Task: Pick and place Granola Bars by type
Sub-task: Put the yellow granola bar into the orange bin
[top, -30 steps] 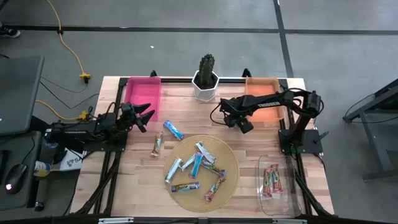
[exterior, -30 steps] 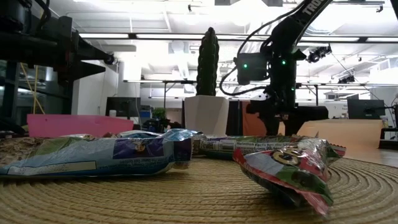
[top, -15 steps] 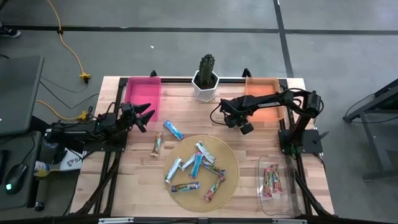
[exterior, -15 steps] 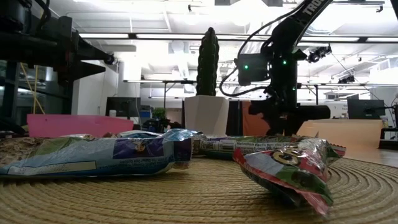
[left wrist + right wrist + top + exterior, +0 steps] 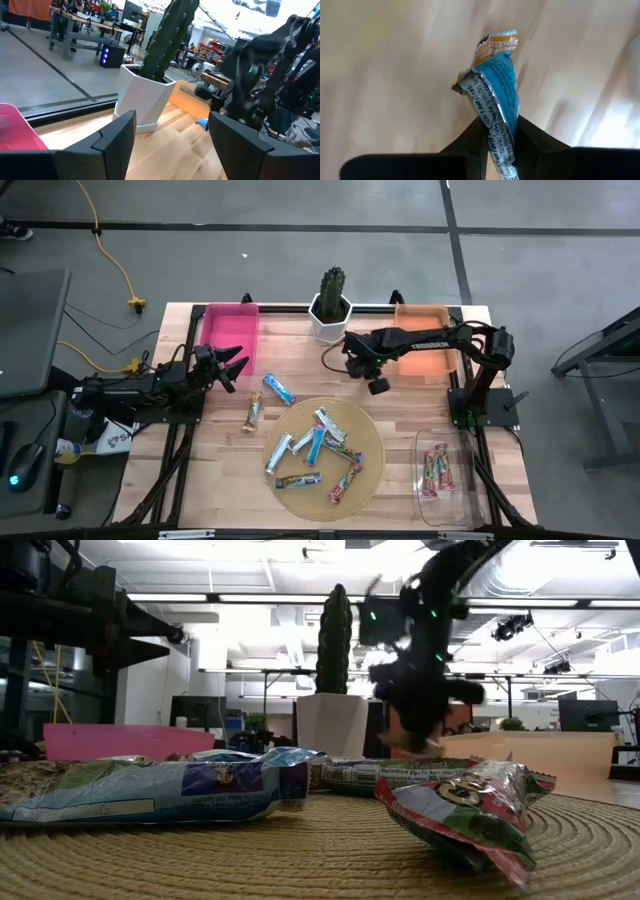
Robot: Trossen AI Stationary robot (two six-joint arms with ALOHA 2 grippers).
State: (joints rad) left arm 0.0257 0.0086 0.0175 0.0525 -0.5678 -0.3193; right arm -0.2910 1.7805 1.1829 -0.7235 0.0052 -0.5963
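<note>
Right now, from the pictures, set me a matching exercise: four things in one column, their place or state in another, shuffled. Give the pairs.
Things
1. pink plastic bin
2. clear plastic tray
3. right gripper
4. round woven mat

Place or state
A. holds the pink-and-red wrapped bars, at the table's front right
B. shut on a blue-and-white foil bar
C. at the table's back left corner
D. front centre, with mixed bars scattered on it

Pairs: 1-C, 2-A, 3-B, 4-D
</note>
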